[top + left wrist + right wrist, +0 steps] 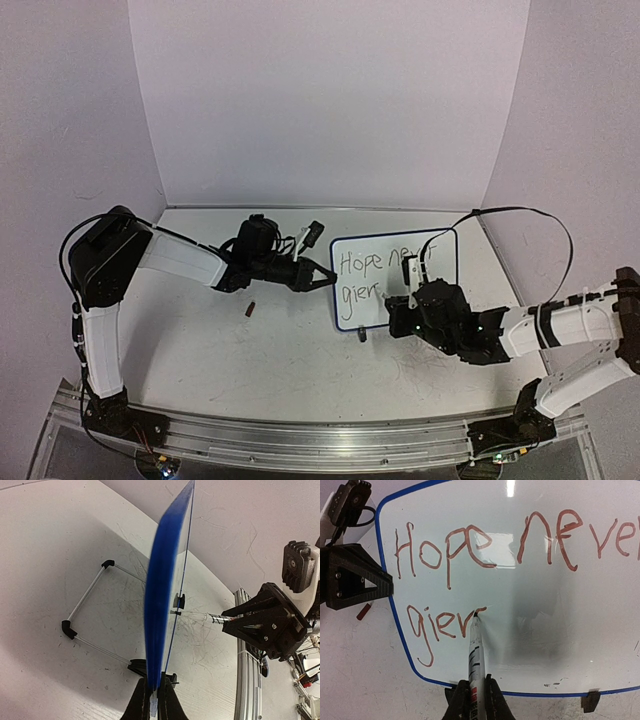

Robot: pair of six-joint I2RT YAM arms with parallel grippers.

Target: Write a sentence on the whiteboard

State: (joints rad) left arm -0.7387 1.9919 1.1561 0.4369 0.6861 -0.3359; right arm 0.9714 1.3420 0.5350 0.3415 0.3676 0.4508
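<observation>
The whiteboard (395,262), white with a thin blue frame, stands upright at mid-table. My left gripper (322,280) is shut on its left edge; the left wrist view shows the blue edge (161,595) pinched between the jaws (155,700). The sentence (485,545) in reddish-brown marker reads "Hope never" with "gier" (442,625) below it. My right gripper (474,687) is shut on a marker (475,652). The marker's tip touches the board at the end of the last letter.
A small dark-red cap (250,310) lies on the table left of the board. The board's white wire stand (85,625) reaches out behind it, and a black clip foot (590,701) sits under its lower edge. An aluminium rail (300,440) runs along the near edge.
</observation>
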